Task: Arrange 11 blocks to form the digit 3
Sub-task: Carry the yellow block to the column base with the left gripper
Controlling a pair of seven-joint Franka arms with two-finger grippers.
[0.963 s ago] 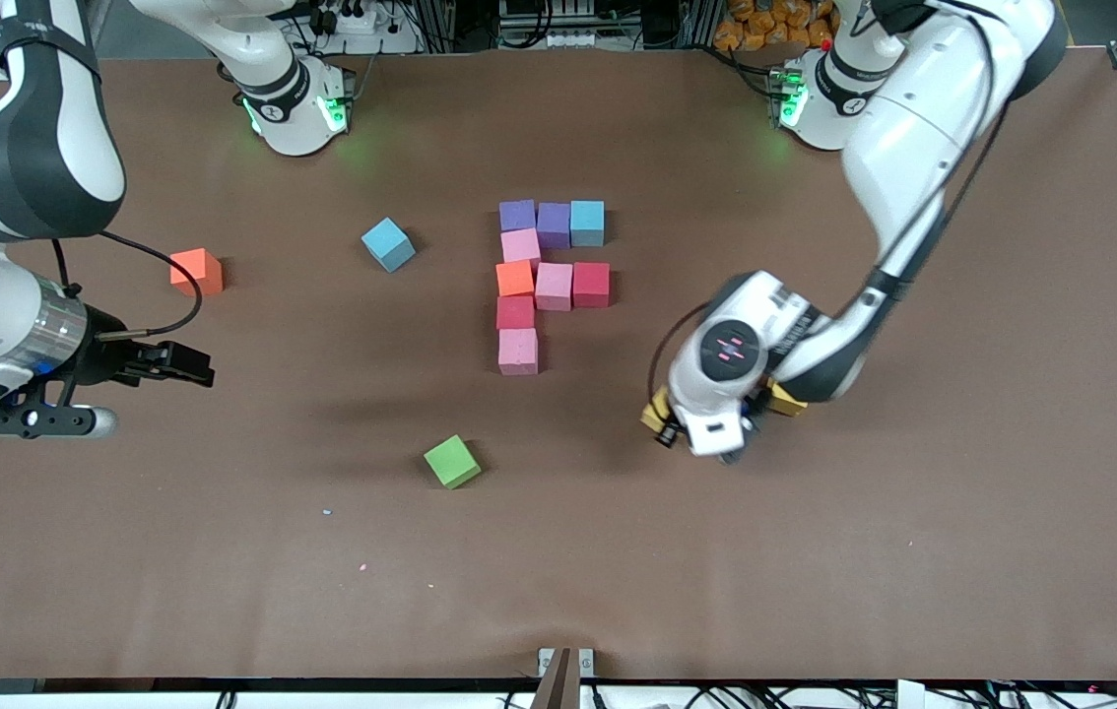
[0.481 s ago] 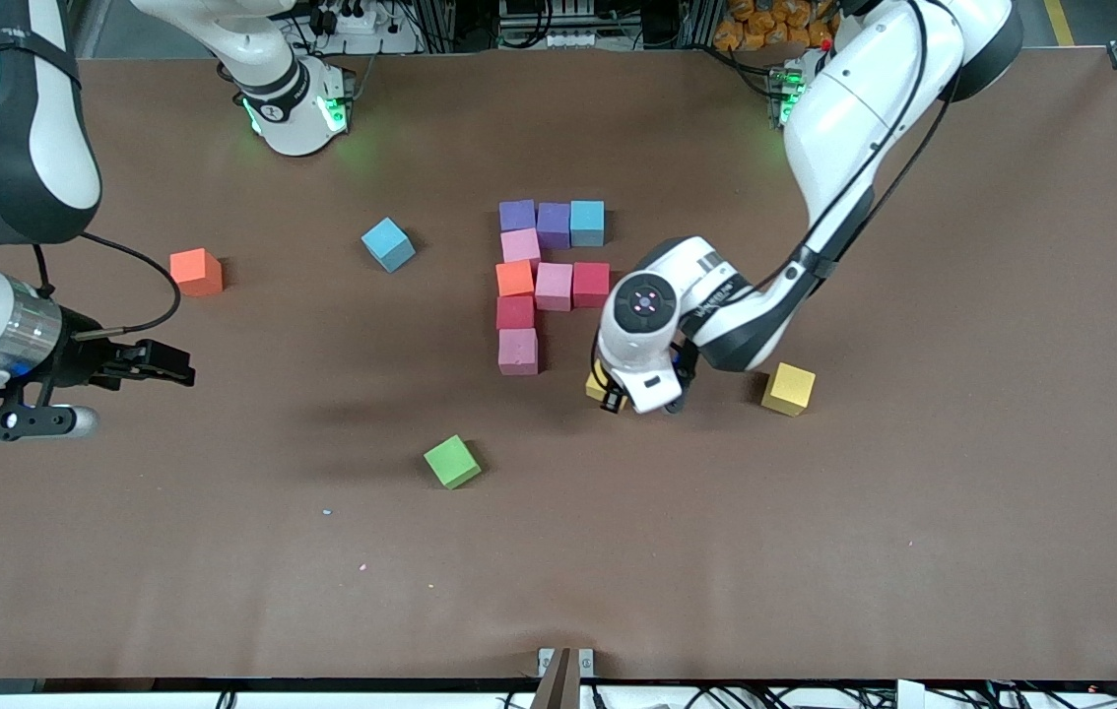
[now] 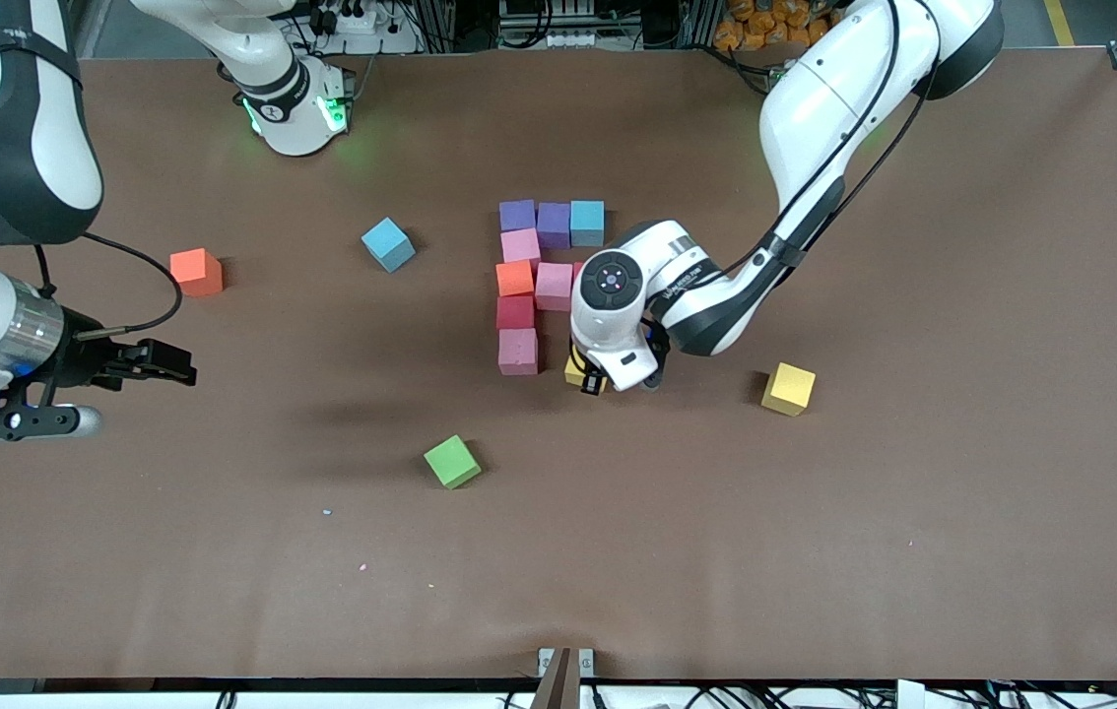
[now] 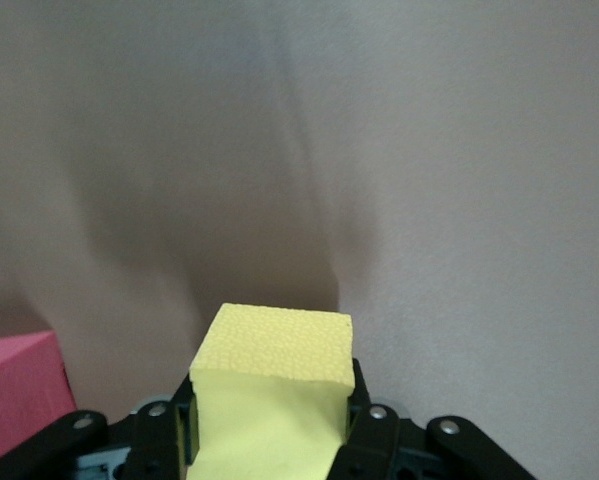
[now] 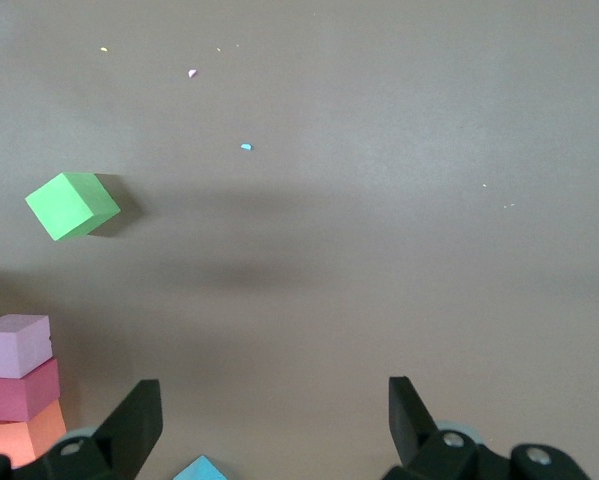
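Note:
My left gripper is shut on a yellow block, low over the table right beside the pink block that ends the column. The column runs purple, pink, orange, red, pink. A purple block and a light blue one form one bar; a pink block starts the middle bar, and my left wrist covers what lies beside it. A second yellow block lies loose toward the left arm's end. My right gripper waits open and empty.
A green cube lies nearer the front camera than the figure. A loose blue cube and a loose orange cube sit toward the right arm's end. Small crumbs dot the brown table.
My left arm has carried the yellow block from beside the other yellow block across to the pink block at the column's end. The right arm drew back a little, still open.

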